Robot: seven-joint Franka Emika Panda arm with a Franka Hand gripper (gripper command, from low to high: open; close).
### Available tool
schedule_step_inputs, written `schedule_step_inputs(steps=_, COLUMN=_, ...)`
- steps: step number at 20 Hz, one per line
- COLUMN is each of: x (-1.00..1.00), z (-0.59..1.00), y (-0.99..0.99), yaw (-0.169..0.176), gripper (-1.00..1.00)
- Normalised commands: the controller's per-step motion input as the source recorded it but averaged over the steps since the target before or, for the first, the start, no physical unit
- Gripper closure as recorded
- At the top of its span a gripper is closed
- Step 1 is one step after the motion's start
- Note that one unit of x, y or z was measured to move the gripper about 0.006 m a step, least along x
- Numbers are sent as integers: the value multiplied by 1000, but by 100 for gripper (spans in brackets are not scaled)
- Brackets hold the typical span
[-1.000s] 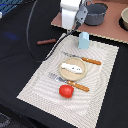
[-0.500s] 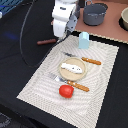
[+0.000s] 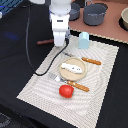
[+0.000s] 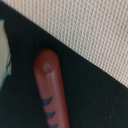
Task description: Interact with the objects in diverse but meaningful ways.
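- Exterior view: the gripper [image 3: 59, 42] hangs at the far-left edge of the striped placemat [image 3: 45, 82], close beside the dark brown sausage stick [image 3: 44, 42] lying on the black tabletop [image 3: 15, 55]; whether its jaws are parted or closed, I cannot tell.
- A white oblong piece [image 3: 72, 67] rests on a round plate [image 3: 64, 74] mid-mat, a red tomato [image 3: 66, 90] lies nearer, and a small carton [image 3: 84, 40] stands at the far edge.
- 2 grey pots sit beyond the mat.
- Wrist view: the sausage stick [image 4: 50, 87] fills the frame on black surface, beside the mat's edge [image 4: 90, 30]; one fingertip shows at the left edge.
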Motion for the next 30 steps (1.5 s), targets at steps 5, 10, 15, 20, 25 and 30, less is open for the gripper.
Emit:
schedule_step_inputs(steps=5, x=-726, z=168, y=42, yaw=58, gripper=-100)
schedule_step_inputs(steps=10, x=-705, z=118, y=13, yaw=49, gripper=-100)
schedule_step_inputs(steps=15, x=-501, z=-85, y=-65, yaw=45, gripper=-100)
schedule_step_inputs(steps=20, x=-265, z=-276, y=-157, yaw=59, gripper=-100)
schedule_step_inputs(steps=25, x=-273, z=-422, y=-217, yaw=61, gripper=-100)
schedule_step_inputs(steps=30, x=-316, z=-415, y=-199, yaw=66, gripper=100)
